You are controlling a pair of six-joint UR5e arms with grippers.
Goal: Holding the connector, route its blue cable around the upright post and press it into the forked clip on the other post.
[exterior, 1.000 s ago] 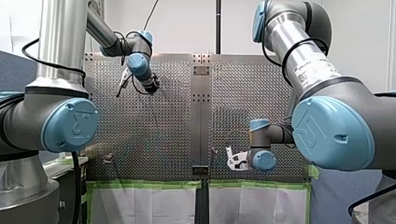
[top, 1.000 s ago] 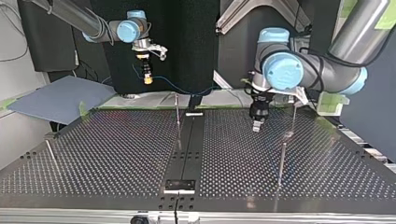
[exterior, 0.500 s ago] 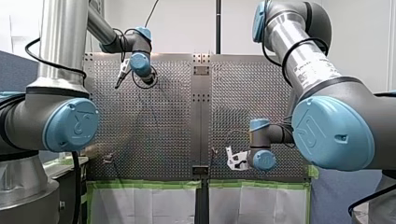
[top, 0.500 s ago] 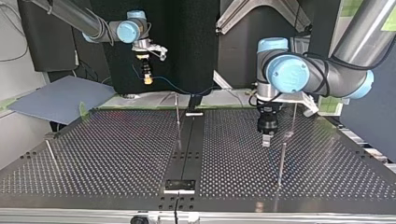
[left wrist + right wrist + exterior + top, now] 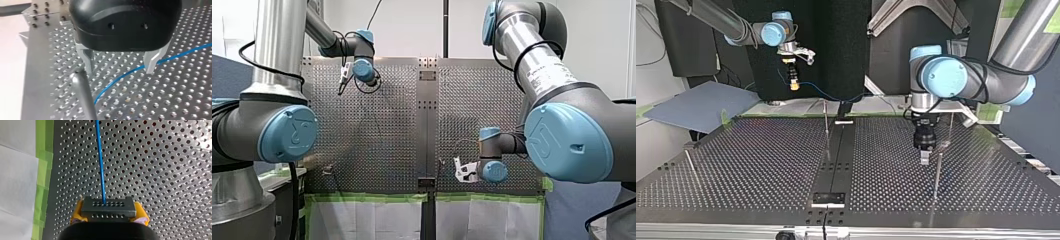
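My right gripper [image 5: 108,213] is shut on a dark grey connector [image 5: 108,206] between its yellow pads [image 5: 76,214]. A blue cable [image 5: 100,162] runs straight out of the connector over the perforated plate. In the top view this gripper [image 5: 794,84] hangs high at the back left, and the cable [image 5: 833,96] sags toward the middle. My left gripper [image 5: 119,71] stands open just above the plate, its metal fingers straddling the blue cable [image 5: 120,77]. An upright post [image 5: 83,97] rises right beside one finger. In the top view my left gripper [image 5: 925,158] is next to that post [image 5: 938,172].
More thin posts stand on the plate: one near the centre rail [image 5: 826,122], one at the top view's left [image 5: 692,166], one behind my left gripper [image 5: 950,125]. A grey sheet [image 5: 701,105] lies at the back left. Green tape [image 5: 367,198] edges the table.
My left gripper has moved toward the near side of the top view and lower, ending beside the post. My right gripper has held still with the connector.
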